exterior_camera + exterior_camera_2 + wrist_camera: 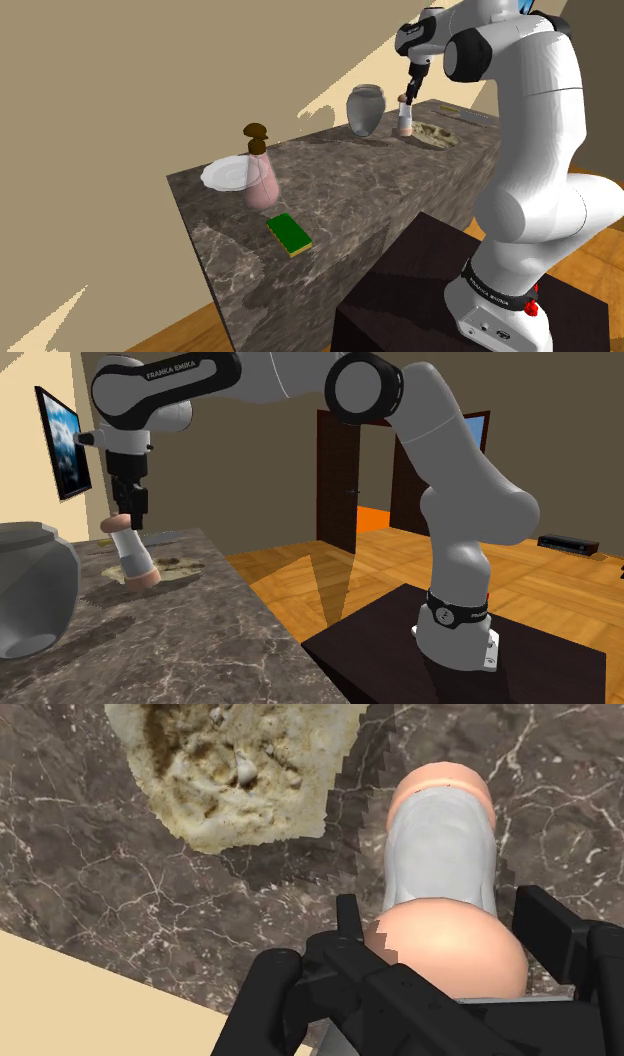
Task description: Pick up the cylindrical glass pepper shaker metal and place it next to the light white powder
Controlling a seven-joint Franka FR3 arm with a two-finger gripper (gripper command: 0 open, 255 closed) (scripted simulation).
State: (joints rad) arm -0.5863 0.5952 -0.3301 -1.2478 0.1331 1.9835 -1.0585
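While the gripper [411, 88] clasps the shaker [405, 116] by its top, the black fingers [347, 926] sit narrow, one on each side of the peach cap. The shaker has a pale grey body with peach ends and leans a little in the second exterior view [133, 557]. Its base is at the counter [400, 190]; whether it presses on the dark marble or hangs just above, I cannot tell. It is near the counter's far end, just beside the powder [436, 133], a pale beige, lumpy patch lying close to the far corner on the stand's side. From the wrist, the powder [228, 772] lies just beyond the shaker [443, 844], with a strip of bare marble between them.

A grey jar [365, 108] stands near the far edge, close to the shaker on the side away from the powder. At the opposite end, a white plate [226, 175] sits by the corner with a pink pump bottle [261, 172] touching or overlapping its rim. A green sponge [290, 234] lies near the edge that faces the stand [420, 290]. The arm [530, 150] rises from the stand and arches over the counter's far end.
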